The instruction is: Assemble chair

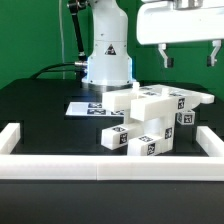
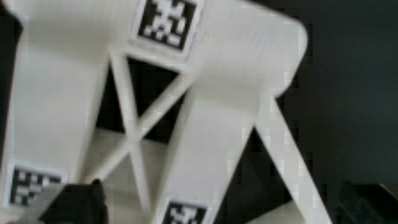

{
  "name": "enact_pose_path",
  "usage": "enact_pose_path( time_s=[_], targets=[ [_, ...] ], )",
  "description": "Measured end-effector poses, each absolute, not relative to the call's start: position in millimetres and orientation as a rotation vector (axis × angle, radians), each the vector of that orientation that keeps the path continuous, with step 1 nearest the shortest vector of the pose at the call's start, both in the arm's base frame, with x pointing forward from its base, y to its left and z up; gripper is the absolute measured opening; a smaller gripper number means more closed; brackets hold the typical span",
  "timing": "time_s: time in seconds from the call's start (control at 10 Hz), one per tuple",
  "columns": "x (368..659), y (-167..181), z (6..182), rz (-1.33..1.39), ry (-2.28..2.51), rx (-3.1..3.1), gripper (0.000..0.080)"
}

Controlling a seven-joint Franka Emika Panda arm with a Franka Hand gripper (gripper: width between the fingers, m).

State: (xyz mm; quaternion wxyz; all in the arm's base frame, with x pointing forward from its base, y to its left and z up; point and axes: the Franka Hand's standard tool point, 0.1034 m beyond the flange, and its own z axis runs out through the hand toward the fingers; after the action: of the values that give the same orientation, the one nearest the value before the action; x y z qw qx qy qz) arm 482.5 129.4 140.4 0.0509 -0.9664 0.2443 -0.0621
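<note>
The chair parts (image 1: pixel 150 122) stand in a stacked cluster at the middle of the black table: white slabs and bars with black-and-white tags, a flat slab on top reaching toward the exterior view's right. My gripper (image 1: pixel 189 58) hangs high above the cluster, toward the exterior view's right, open and empty, its two fingers wide apart. The wrist view looks down on the chair parts (image 2: pixel 214 110), showing white slabs with thin crossed struts and several tags. Two dark fingertips show at the picture's edge, touching nothing.
The marker board (image 1: pixel 82 105) lies flat behind the cluster, in front of the robot base (image 1: pixel 107 60). A long plain white border rail (image 1: pixel 100 162) runs along the front and up both sides of the table.
</note>
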Motion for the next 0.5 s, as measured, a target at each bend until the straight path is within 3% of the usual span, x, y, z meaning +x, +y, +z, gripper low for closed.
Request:
enact_pose_path(
  time_s=[0.4,0.5],
  targets=[
    [482,131,139.7,-0.195,0.746,-2.944,0.0649],
    [469,143,136.1,-0.199,0.724,-2.954,0.0649]
  ],
)
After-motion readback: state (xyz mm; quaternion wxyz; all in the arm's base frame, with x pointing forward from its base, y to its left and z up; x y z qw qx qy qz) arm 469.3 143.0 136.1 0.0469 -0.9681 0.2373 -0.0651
